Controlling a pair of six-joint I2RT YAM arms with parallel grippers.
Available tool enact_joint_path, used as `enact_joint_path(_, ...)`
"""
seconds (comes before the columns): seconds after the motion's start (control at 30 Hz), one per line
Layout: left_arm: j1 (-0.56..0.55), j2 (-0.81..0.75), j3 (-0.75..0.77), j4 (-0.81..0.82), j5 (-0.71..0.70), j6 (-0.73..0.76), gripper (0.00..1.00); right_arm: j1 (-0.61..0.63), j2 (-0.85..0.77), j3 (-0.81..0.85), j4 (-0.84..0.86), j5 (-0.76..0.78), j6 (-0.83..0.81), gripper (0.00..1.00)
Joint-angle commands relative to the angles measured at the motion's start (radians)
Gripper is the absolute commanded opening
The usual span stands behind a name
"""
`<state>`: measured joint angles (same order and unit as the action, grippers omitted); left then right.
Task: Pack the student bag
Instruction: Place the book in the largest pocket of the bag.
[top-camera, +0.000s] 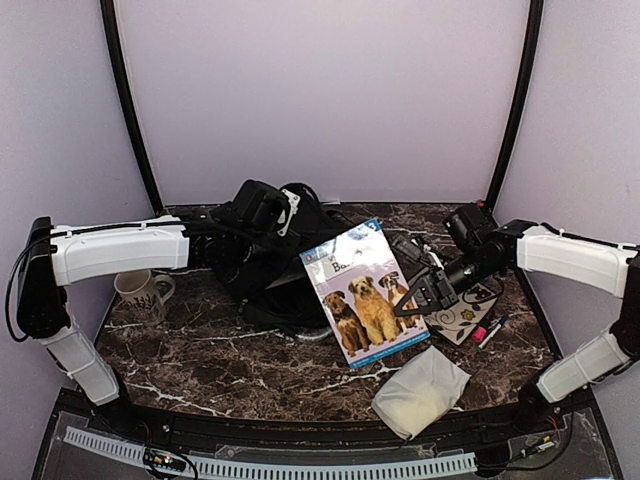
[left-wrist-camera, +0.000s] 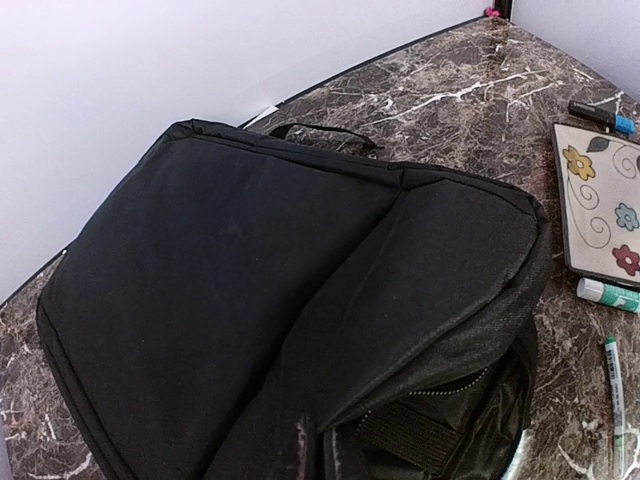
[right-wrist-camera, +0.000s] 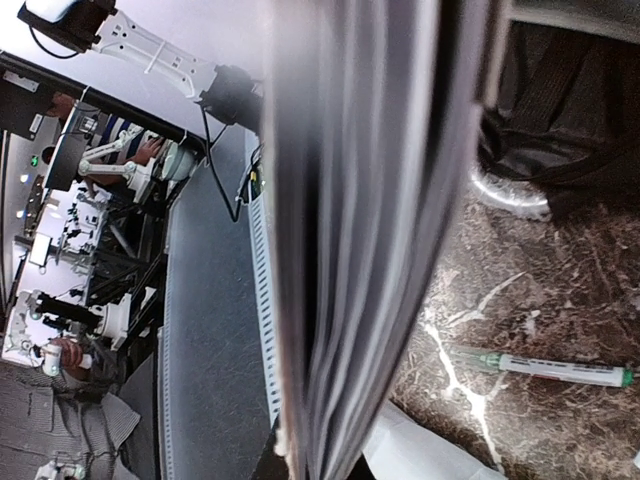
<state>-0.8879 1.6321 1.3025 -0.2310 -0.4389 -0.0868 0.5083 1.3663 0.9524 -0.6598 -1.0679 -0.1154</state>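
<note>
Black bag (top-camera: 255, 255): seems unzipped, nothing seen inside.
Book (top-camera: 362, 290): clamped in right tool (top-camera: 418, 296), not yet in.
Left tool (top-camera: 275, 215): grip cannot be told.

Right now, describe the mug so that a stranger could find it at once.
Start at the black bag in the middle of the marble table. Go left of it, to the spot under the left arm, and there stands the mug. It is the only cup in view: cream, with a dark pattern and a side handle.
</note>
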Motion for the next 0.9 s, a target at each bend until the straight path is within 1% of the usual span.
enact_joint_path(0.0, 0.006, -0.083, 0.024, 0.105, -0.035, -0.051, 0.00, 0.051, 0.085, -0.003, 0.028, -0.096, 0.029, 0.00)
enact_joint_path(0.03, 0.006, -0.083, 0.029, 0.106, -0.035, -0.052, 0.00, 0.064, 0.101, -0.011, 0.051, -0.099, 0.063, 0.00)
enact_joint_path(0.13, 0.006, -0.085, 0.039, 0.114, -0.040, -0.055, 0.00, 0.103, 0.136, -0.005, 0.087, -0.106, 0.085, 0.00)
enact_joint_path(0.23, 0.005, -0.088, 0.037, 0.135, -0.023, -0.056, 0.00, 0.140, 0.137, -0.037, 0.251, -0.095, 0.207, 0.00)
enact_joint_path(0.3, 0.002, -0.089, 0.037, 0.143, -0.013, -0.059, 0.00, 0.163, 0.160, -0.047, 0.318, -0.091, 0.285, 0.00)
enact_joint_path(0.43, -0.015, -0.098, 0.035, 0.153, -0.013, -0.052, 0.00, 0.189, 0.282, 0.010, 0.305, -0.093, 0.308, 0.00)
enact_joint_path(0.53, -0.031, -0.104, 0.031, 0.158, -0.021, -0.047, 0.00, 0.190, 0.354, 0.045, 0.348, -0.080, 0.373, 0.00)
enact_joint_path(0.67, -0.057, -0.118, 0.022, 0.164, -0.031, -0.036, 0.00, 0.190, 0.390, 0.055, 0.538, -0.051, 0.553, 0.00)
enact_joint_path(0.77, -0.075, -0.135, -0.003, 0.184, -0.027, -0.030, 0.00, 0.190, 0.444, 0.092, 0.617, -0.052, 0.569, 0.00)
enact_joint_path(0.87, -0.088, -0.150, -0.028, 0.199, -0.015, -0.023, 0.00, 0.191, 0.502, 0.141, 0.616, -0.052, 0.569, 0.00)
